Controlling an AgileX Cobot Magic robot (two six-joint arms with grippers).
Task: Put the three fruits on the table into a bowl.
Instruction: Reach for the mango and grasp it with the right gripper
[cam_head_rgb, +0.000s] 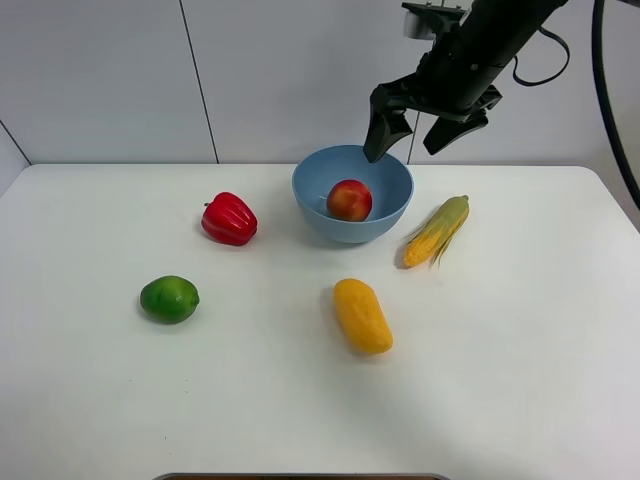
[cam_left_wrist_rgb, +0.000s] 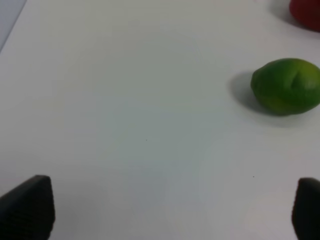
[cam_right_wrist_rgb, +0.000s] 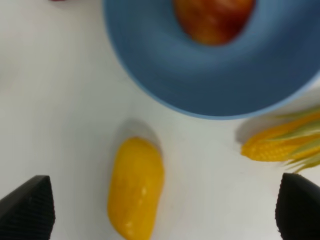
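The red-yellow apple (cam_head_rgb: 349, 200) lies inside the light-blue bowl (cam_head_rgb: 385, 215); both also show in the right wrist view, the apple (cam_right_wrist_rgb: 212, 20) in the bowl (cam_right_wrist_rgb: 200, 80). The yellow-orange mango (cam_head_rgb: 362, 315) lies on the white table (cam_head_rgb: 520, 380) in front of the bowl, also in the right wrist view (cam_right_wrist_rgb: 135, 187). The green lime (cam_head_rgb: 169, 298) lies at the left, also in the left wrist view (cam_left_wrist_rgb: 287, 86). My right gripper (cam_head_rgb: 412, 128) hangs open and empty high above the table in front of the bowl. My left gripper (cam_left_wrist_rgb: 172, 207) is open above bare table near the lime; it is out of the exterior view.
A ribbed red bell pepper (cam_head_rgb: 229, 219) lies left of the bowl. A corn cob with green husk (cam_head_rgb: 437, 230) lies right of the bowl, also in the right wrist view (cam_right_wrist_rgb: 285, 142). A wall stands behind the table.
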